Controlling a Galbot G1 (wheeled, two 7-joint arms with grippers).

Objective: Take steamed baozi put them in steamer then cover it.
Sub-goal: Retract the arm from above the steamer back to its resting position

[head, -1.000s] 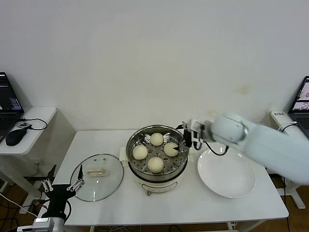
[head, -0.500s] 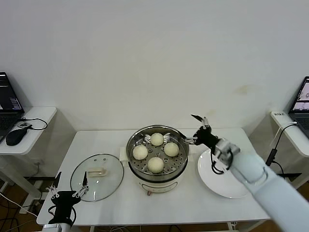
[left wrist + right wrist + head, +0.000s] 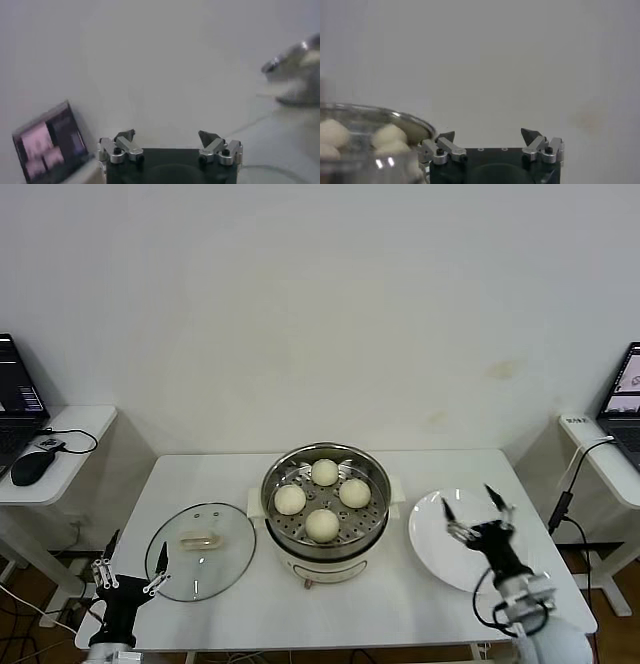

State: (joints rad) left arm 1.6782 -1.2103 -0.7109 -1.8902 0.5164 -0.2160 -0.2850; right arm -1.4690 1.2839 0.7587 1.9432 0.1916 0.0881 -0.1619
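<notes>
Several cream-white baozi [image 3: 322, 525] sit on the perforated tray inside the shiny steamer [image 3: 372, 519] at the table's middle; two or three of them show in the right wrist view [image 3: 389, 135]. The glass cover [image 3: 230, 556] with its cream bar handle lies flat on the table left of the steamer. My right gripper [image 3: 478, 512] is open and empty, high over the white plate [image 3: 445, 557], right of the steamer. Its jaws show wide apart in the right wrist view [image 3: 490, 135]. My left gripper [image 3: 129, 566] is open and empty at the table's front left corner, beside the cover.
A side table with a laptop [image 3: 18, 399] and mouse [image 3: 32, 467] stands far left. Another laptop [image 3: 628, 389] and a cable sit far right. The left wrist view shows a laptop [image 3: 47, 147] and the blurred steamer's edge [image 3: 295, 65].
My right arm has drawn back from the steamer's right rim to high over the white plate. My left gripper has shifted slightly near the cover's front edge.
</notes>
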